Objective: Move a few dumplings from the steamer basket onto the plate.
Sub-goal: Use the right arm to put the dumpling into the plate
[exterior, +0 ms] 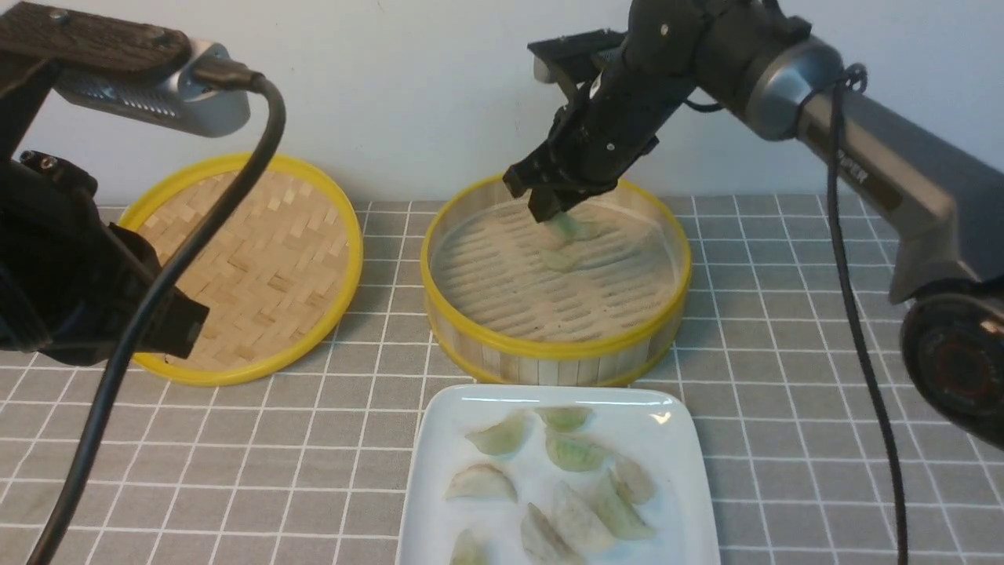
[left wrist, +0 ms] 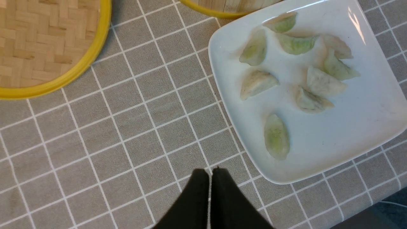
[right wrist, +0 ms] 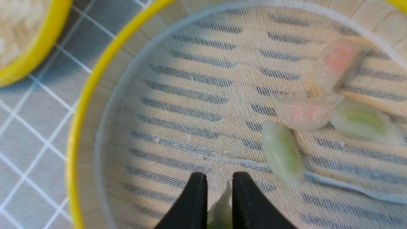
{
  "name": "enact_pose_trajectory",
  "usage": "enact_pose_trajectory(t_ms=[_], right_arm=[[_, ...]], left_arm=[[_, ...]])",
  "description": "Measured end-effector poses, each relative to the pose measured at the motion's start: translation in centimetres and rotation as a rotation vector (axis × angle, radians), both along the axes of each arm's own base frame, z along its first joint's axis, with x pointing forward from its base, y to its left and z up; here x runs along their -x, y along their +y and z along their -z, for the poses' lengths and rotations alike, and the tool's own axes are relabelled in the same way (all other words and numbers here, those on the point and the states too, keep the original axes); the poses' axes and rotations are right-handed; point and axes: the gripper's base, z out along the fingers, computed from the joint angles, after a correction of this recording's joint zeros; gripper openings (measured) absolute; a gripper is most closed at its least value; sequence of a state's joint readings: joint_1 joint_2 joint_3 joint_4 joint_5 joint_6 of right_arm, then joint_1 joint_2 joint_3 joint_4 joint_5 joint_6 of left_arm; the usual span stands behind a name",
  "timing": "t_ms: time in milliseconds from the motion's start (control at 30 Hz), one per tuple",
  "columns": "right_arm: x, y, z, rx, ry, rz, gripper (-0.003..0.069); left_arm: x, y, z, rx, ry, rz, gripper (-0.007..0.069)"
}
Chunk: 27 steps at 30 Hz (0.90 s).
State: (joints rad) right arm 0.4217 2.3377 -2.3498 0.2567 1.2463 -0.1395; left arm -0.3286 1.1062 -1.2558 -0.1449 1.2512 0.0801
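My right gripper (right wrist: pixel 218 181) reaches down into the steamer basket (exterior: pixel 549 349) and is shut on a pale green dumpling (right wrist: pixel 221 210), pinched upright between its jaws just above the mesh floor. In the front view that dumpling (exterior: pixel 563 227) pokes out below the gripper (exterior: pixel 553 212). Two more green dumplings (right wrist: pixel 281 152) (right wrist: pixel 362 122) lie on the mesh nearby. The white plate (exterior: pixel 439 439) in front of the basket carries several dumplings (exterior: pixel 575 451). My left gripper (left wrist: pixel 210 171) is shut and empty, hovering over the tablecloth beside the plate (left wrist: pixel 349 127).
Two pinkish dumplings (right wrist: pixel 302 113) (right wrist: pixel 335 62) lie in the basket touching the green ones. The flat woven lid (exterior: pixel 259 267) rests on the grey checked cloth left of the basket. My left arm's camera and cable fill the left foreground.
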Motion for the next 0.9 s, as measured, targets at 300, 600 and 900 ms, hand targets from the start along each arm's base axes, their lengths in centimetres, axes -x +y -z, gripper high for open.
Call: enact_pose_trajectory(t_ms=[300, 600, 900], right_arm=[[9.4, -2.4, -4.0, 0.039, 0.108, -0.059, 0.0074], [14.9, -3.6, 1.5, 0.114, 0.242, -0.103, 0.0074], [12.6, -2.9, 7.5, 0.155, 0.212, -0.074, 0.0099]], left_arm=[[0.0, 0.0, 0.0, 0.000, 0.000, 0.000, -0.0005], [0.0, 0.0, 0.0, 0.001, -0.004, -0.001, -0.0005], [-0.2, 0.0, 0.0, 0.007, -0.017, -0.003, -0.0005]])
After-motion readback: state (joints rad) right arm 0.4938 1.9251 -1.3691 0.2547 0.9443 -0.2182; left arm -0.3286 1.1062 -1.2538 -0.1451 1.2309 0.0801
